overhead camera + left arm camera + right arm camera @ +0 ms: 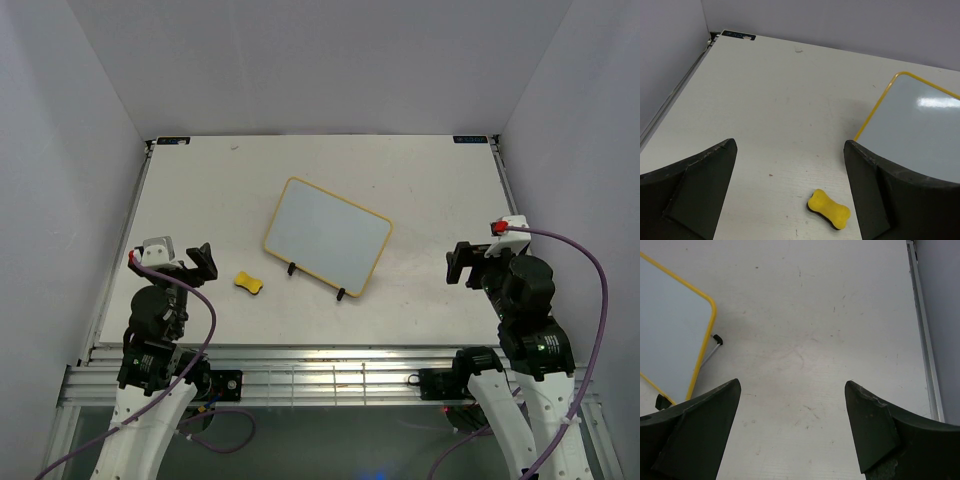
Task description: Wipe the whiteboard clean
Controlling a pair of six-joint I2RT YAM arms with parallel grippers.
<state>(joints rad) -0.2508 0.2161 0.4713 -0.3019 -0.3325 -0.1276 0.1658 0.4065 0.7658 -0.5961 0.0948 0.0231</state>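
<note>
The whiteboard sits near the middle of the top view on the pale bench, turned so its long edges run from upper left to lower right. Its yellow frame is whole and its surface shows plain white, with no writing that can be made out. It leans on a thin black stand, whose two feet show under the board's lower edge.

A small yellow eraser lies flat on the bench at the lower left of the board, near it but not touching.

The left arm is at the lower left of the top view. The left jaws stand wide apart and hold nothing. In the left wrist view the eraser lies low in the frame between them, and the board's corner fills the right side.

The right arm is at the lower right. The right jaws are also spread wide and empty. In the right wrist view they are over bare bench, with the board's corner and a stand leg at the left edge.
</note>
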